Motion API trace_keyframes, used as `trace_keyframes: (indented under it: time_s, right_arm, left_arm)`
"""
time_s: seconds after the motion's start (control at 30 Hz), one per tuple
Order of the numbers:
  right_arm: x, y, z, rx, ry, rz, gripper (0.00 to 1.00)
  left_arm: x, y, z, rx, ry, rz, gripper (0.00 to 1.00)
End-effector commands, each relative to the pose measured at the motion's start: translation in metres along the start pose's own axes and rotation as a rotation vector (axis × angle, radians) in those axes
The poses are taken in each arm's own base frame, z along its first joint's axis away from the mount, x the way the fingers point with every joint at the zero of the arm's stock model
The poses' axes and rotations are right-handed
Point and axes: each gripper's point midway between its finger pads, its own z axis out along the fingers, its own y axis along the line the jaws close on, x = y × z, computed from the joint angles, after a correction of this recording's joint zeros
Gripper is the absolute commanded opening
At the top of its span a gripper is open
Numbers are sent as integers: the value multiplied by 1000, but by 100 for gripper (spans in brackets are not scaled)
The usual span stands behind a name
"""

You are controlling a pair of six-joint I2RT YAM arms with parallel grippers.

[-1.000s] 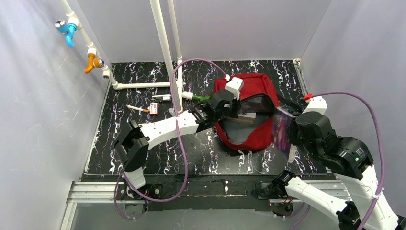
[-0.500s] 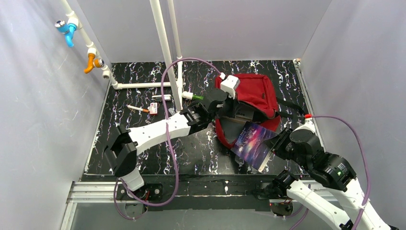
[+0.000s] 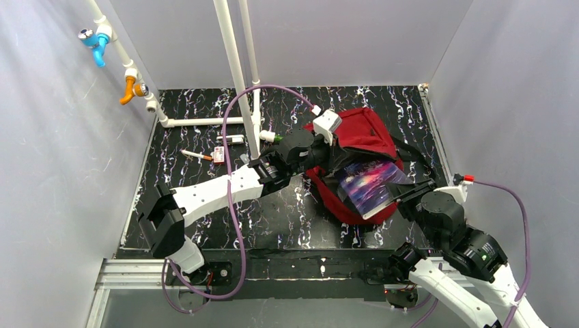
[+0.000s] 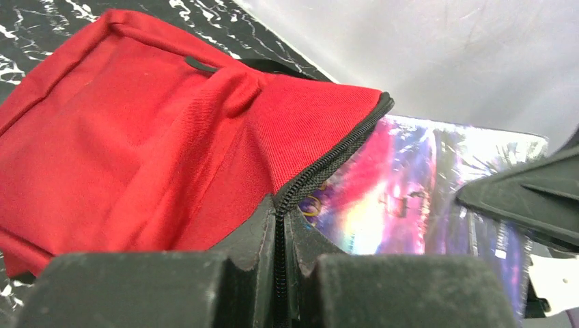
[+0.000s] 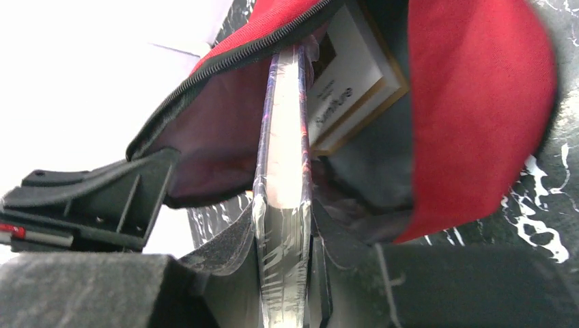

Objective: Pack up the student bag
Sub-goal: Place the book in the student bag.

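Seen from above, the student bag (image 3: pixel 365 130) is lying on the tabletop (image 3: pixel 205 205). The left fingers (image 3: pixel 330 157) are pinching the edge of its opening. The right fingers (image 3: pixel 410 193) are gripping a colourful book (image 3: pixel 369 184) whose far end is sitting in the bag's mouth.

At the left wrist, the fingers (image 4: pixel 136 287) are clenching the black zipper edge (image 4: pixel 328 157), with red fabric spreading ahead and the book just beyond.

At the right wrist, the fingers (image 5: pixel 82 294) are clamping the plastic-wrapped book edge-on. It is reaching ahead into the open bag, beside a second book (image 5: pixel 348 89).
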Motion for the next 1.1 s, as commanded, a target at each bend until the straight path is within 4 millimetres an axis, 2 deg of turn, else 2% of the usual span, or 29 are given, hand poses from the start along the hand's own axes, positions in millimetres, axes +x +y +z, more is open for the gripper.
trace_keyframes:
  time_s: [0.0, 0.13, 0.33, 0.5, 0.7, 0.83, 0.97, 1.07]
  right_arm:
    - [-30, 49, 7, -169, -139, 286, 1]
    - [-13, 45, 20, -185, -100, 353, 1]
    - [-18, 13, 17, -71, -145, 281, 1]
    - [-12, -1, 22, -95, -151, 321, 1]
    - [-5, 20, 33, -179, -129, 371, 1]
    - [-4, 34, 48, -236, -157, 410, 1]
    - [1, 26, 75, -234, -233, 398, 1]
    - [12, 15, 94, -236, -254, 414, 1]
  left_arm:
    - [-52, -33, -22, 130, -140, 1, 0]
    - [-60, -42, -23, 172, -160, -13, 0]
    - [-71, -39, -25, 147, -198, -1, 0]
    - [-81, -45, -28, 172, -219, -4, 0]
    - [-95, -53, -39, 200, -250, -41, 0]
    - [-91, -55, -42, 213, -243, -64, 0]
    - [-85, -52, -41, 202, -234, -87, 0]
    - [-79, -47, -38, 180, -218, -68, 0]
